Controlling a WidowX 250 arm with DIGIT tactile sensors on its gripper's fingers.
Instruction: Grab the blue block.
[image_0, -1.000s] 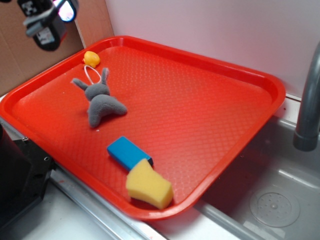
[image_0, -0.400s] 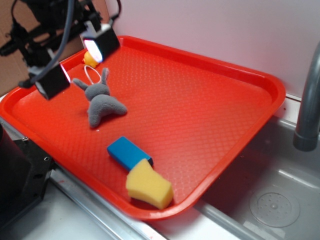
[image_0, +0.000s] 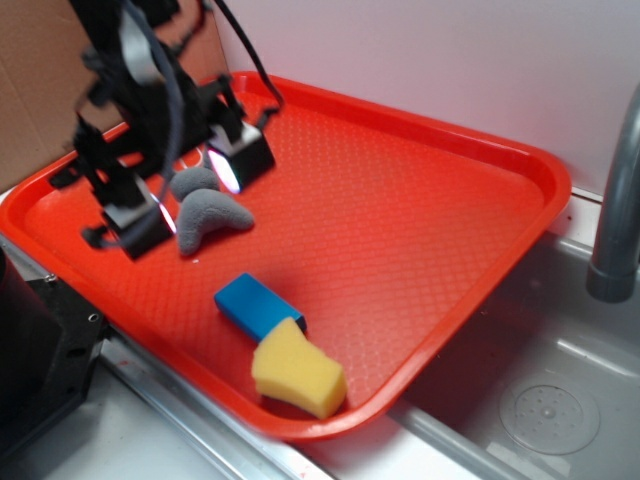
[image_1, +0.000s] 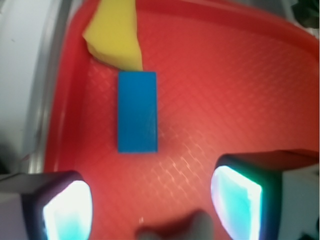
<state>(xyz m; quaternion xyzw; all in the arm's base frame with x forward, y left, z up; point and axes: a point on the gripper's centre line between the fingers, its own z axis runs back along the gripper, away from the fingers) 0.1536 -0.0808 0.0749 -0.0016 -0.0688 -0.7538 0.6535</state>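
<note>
Hovering with fingers spread apart and empty, the gripper sits above the grey plush toy. Blue block lies flat near the tray front edge, touching the yellow sponge. Looks light, rigid, smooth; pinch across its long sides.

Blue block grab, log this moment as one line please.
claw: open, empty, above grey plush toy | blue block: flat on red tray, untouched | yellow sponge: touching block's end

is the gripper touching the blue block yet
No, the open gripper hovers short of the blue block, with bare red tray between them.
</note>
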